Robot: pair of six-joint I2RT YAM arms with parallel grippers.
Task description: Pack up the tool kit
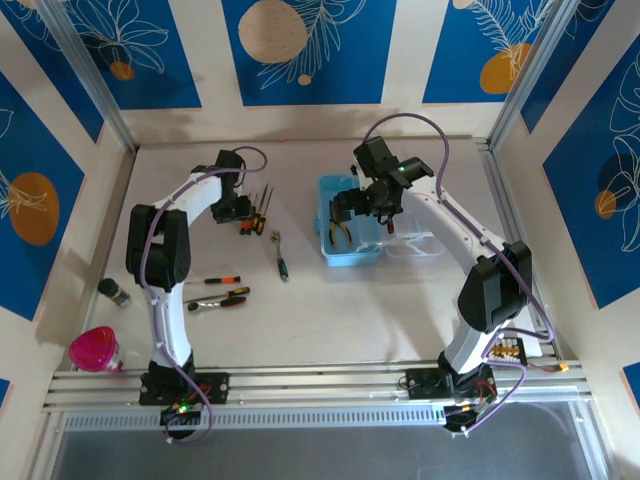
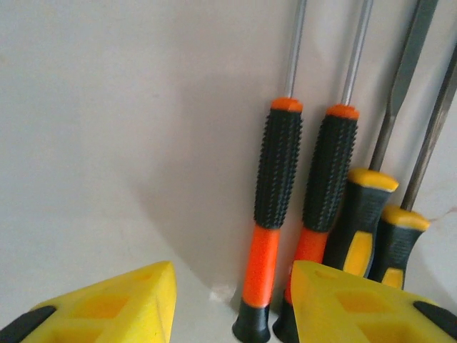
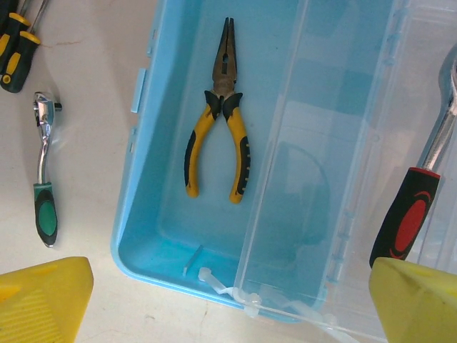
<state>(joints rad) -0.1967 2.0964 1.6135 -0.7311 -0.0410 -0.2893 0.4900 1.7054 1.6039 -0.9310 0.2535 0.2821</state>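
Tools lie loose at the left of the overhead view: a pink cup [image 1: 93, 350] sits at the lower left edge of the bench [image 1: 330, 330], then a red-handled screwdriver [image 1: 222, 280] and a short wrench [image 1: 218, 300] lie flat, not yet packed. Above them the left gripper [image 1: 238, 210] is down at a row of screwdrivers [image 1: 256, 212]. Its wrist view shows the jaws standing apart on either side of the orange-handled screwdriver [image 2: 275, 214], leftmost of the row. A gap shows on that tool's left, so nothing is grasped, and straddling the handle looks like lining up for a pick. Right of centre the light-blue case [image 1: 350, 252] lies with its clear lid [image 1: 415, 243] swung out flat to the right, which leaves the tray free for loading. The right gripper [image 1: 350, 208] hangs over it, jaws spread wide and released, and the pliers [image 3: 220, 121] lie alone on the tray floor.
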